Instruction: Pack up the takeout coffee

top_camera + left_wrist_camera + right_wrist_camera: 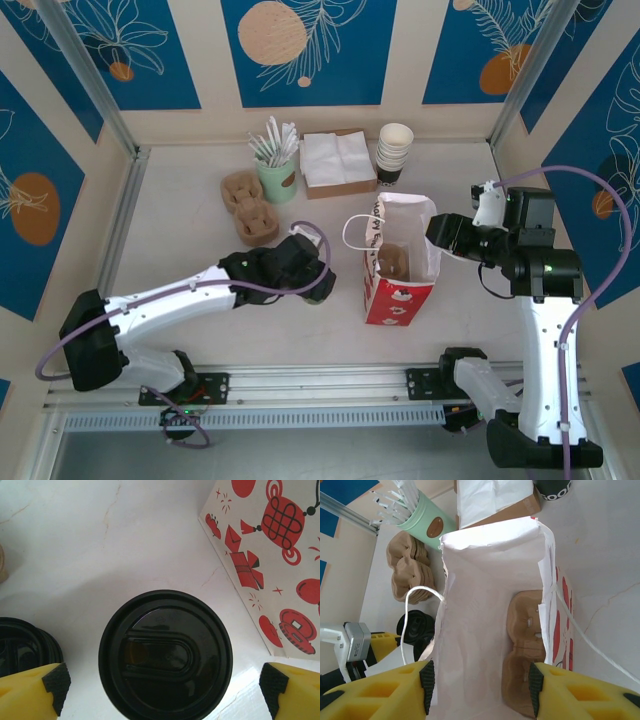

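Note:
The takeout coffee (165,655) stands on the white table just left of the red paper bag (280,555); its black lid faces the left wrist camera and hides the olive cup below. My left gripper (164,685) is open, with one yellow finger on each side of the lid and a gap at both. In the top view the cup (320,291) peeks out under that gripper (312,280). My right gripper (481,687) is part open across the near end of the open bag (485,630), pads against its walls. A brown pulp carrier (527,645) lies inside the bag.
A stack of black lids (25,647) sits left of the cup. At the back stand a mint cup with white sticks (277,175), a napkin box (338,162) and stacked paper cups (395,152). Brown pulp carriers (250,205) lie behind my left arm.

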Robot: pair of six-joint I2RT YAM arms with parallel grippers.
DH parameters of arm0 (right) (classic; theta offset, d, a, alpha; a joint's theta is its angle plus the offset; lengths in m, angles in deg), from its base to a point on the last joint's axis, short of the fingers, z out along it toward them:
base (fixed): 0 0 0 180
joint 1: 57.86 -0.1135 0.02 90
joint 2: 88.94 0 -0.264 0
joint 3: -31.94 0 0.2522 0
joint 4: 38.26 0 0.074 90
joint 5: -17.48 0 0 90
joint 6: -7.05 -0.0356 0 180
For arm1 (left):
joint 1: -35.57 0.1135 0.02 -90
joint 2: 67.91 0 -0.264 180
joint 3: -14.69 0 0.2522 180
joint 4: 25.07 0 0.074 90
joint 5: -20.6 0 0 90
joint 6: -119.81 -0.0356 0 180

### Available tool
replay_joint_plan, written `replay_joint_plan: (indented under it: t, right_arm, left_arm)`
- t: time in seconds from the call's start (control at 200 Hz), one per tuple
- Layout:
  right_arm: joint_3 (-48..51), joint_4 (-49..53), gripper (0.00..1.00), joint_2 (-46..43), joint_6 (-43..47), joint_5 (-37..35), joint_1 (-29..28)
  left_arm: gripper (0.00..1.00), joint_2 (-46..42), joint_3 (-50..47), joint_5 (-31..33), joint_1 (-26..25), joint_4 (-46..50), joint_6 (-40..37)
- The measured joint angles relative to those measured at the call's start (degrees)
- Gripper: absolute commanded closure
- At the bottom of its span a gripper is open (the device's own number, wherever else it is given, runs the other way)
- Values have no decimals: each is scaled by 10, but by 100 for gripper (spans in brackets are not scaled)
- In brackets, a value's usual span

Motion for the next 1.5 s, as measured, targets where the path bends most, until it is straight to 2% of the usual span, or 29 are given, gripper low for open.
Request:
replay_joint_plan:
  t: [0.495,0.82,1.15,1.5]
  right_arm:
    - [1,0,45,0,-4,9,0]
    - [7,-9,45,-9,-14,6,0]
    - [8,-10,45,-9,-15,3,0]
    - [15,-11,45,-9,-15,3,0]
  left_arm:
    - [18,59,40,30,-11,36,14]
    - [18,77,59,37,-12,57,22]
    - [24,83,61,35,-15,55,26]
    - [24,90,68,35,-17,56,28]
